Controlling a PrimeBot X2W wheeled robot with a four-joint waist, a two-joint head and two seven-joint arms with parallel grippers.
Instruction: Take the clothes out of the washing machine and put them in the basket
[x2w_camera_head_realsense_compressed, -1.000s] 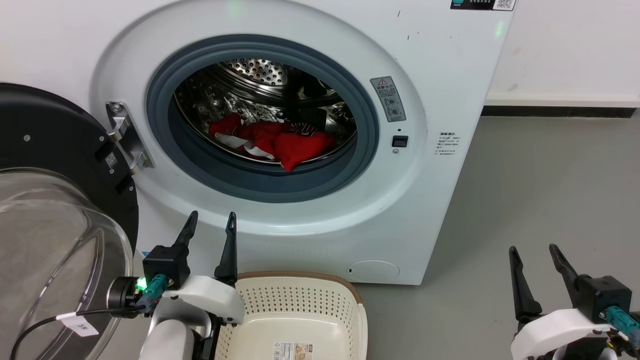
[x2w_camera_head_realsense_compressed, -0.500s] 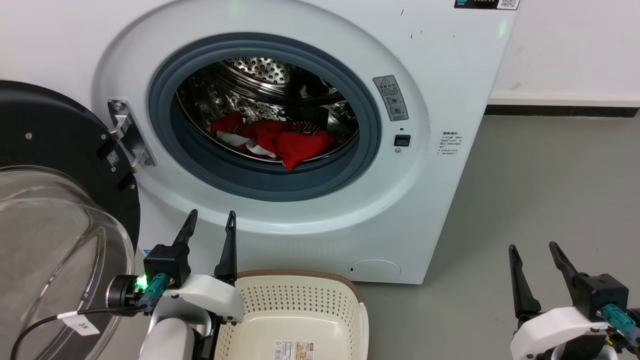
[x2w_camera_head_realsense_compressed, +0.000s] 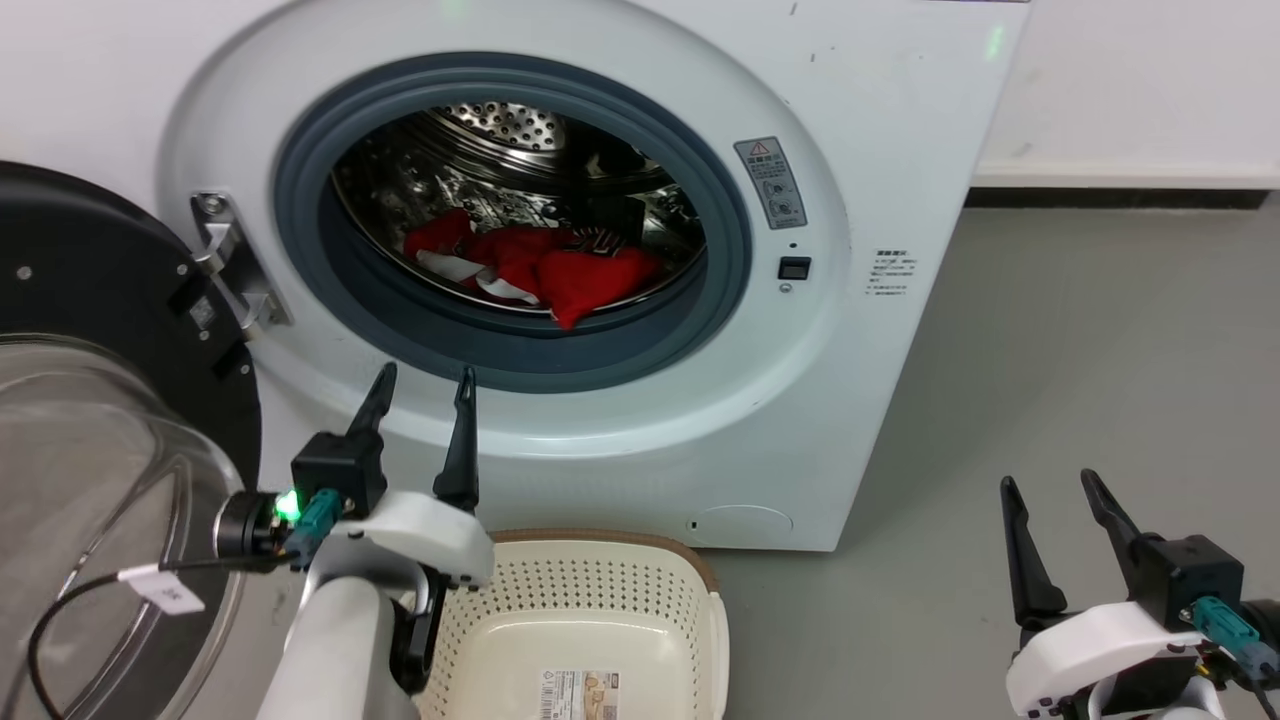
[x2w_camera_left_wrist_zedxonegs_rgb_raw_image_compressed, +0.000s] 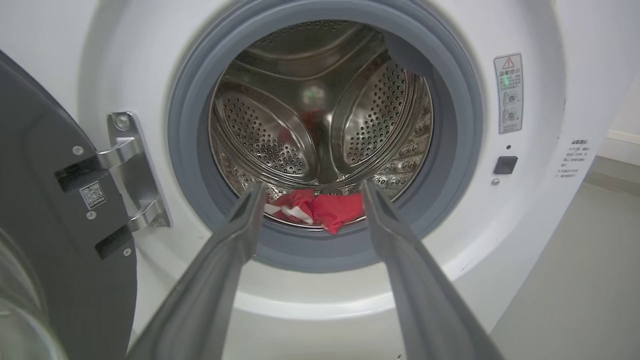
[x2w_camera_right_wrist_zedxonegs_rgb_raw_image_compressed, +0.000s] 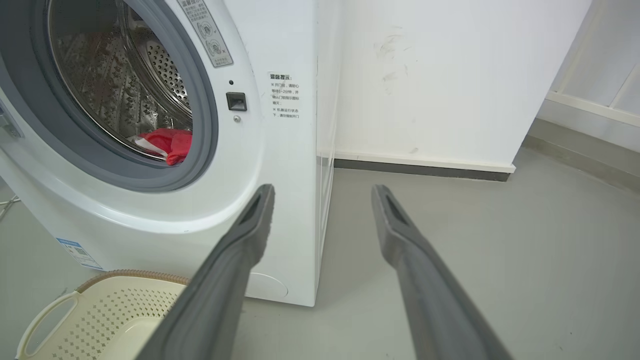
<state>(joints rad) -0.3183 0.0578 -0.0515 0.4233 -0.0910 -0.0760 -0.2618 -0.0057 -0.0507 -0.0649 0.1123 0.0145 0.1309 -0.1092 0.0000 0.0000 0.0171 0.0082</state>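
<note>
The washing machine (x2w_camera_head_realsense_compressed: 900, 120) has its mouth wide open, the grey rubber ring (x2w_camera_head_realsense_compressed: 300, 240) framing a clear way in to the clothes (x2w_camera_head_realsense_compressed: 590, 280) low in the drum (x2w_camera_head_realsense_compressed: 500, 125). The door (x2w_camera_head_realsense_compressed: 100, 290) hangs swung out on the left, crowding that side. The basket (x2w_camera_head_realsense_compressed: 600, 541) sits below the opening, close before the machine's front. Open floor (x2w_camera_head_realsense_compressed: 1080, 350) lies to the right.

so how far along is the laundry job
Done: the door of the washing machine stands open. In hand: nothing; the left gripper and right gripper are both open and empty, the left one pointing at the drum opening. Left: the red clothes lie in the drum and the basket shows only its label, so every garment has yet to be moved.
</note>
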